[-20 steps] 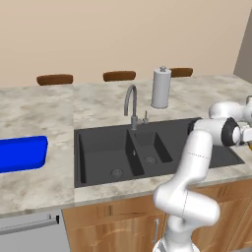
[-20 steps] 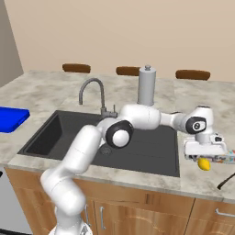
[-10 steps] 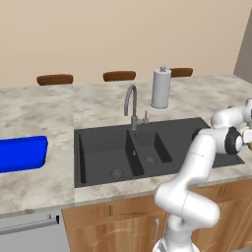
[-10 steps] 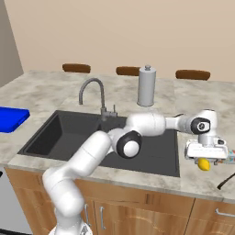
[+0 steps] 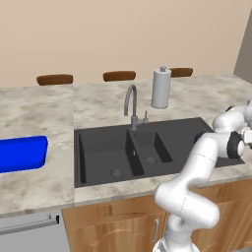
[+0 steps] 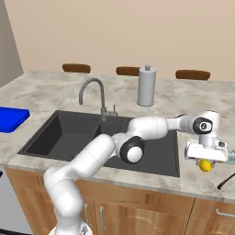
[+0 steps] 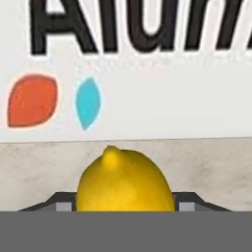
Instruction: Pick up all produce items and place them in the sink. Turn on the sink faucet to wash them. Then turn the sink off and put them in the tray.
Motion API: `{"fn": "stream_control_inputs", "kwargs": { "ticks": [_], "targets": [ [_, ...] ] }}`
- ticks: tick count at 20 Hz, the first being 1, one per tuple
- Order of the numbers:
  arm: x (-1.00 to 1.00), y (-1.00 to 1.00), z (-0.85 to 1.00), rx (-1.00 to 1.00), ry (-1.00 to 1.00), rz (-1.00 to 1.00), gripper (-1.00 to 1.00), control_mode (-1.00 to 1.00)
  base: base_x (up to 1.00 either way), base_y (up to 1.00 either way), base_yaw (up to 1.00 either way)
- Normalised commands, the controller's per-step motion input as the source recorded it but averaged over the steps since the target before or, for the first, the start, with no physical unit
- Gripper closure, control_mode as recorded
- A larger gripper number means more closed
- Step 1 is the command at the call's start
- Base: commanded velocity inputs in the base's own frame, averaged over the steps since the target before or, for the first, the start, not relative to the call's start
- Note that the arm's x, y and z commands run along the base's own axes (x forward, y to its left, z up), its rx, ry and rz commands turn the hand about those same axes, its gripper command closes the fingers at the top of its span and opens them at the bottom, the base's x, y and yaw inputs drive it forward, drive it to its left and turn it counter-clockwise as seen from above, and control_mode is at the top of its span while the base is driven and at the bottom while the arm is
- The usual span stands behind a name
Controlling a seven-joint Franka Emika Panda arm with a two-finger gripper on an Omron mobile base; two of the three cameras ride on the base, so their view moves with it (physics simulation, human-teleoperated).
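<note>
The claw [image 6: 205,164] has come lower since before, its jaws now bracketing the lemon [image 7: 124,182]; grip unclear.

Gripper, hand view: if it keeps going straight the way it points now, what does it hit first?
The yellow lemon, sitting right between the gripper fingertips, close ahead. Behind it stands a white printed package; how far back is unclear.
</note>
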Motion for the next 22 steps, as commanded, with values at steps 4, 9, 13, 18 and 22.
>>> {"fn": "stream_control_inputs", "kwargs": {
  "ticks": [4,9,13,18,22],
  "targets": [
    [-0.65,0.58,0.19,0.0,0.0,-0.04,1.0,-1.0,0.0,0.0,0.0],
    [-0.54,0.93,0.33,-0.02,0.0,-0.16,1.0,-1.0,0.0,0.0,0.0],
    [-0.53,0.93,0.57,-0.05,0.0,-0.14,1.0,-1.0,0.0,0.0,0.0],
    [-0.47,1.0,0.42,-0.09,0.0,-0.13,1.0,-1.0,0.0,0.0,0.0],
    [-0.37,1.0,0.2,-0.11,0.0,-0.09,1.0,-1.0,0.0,0.0,0.0]
  ]
}}
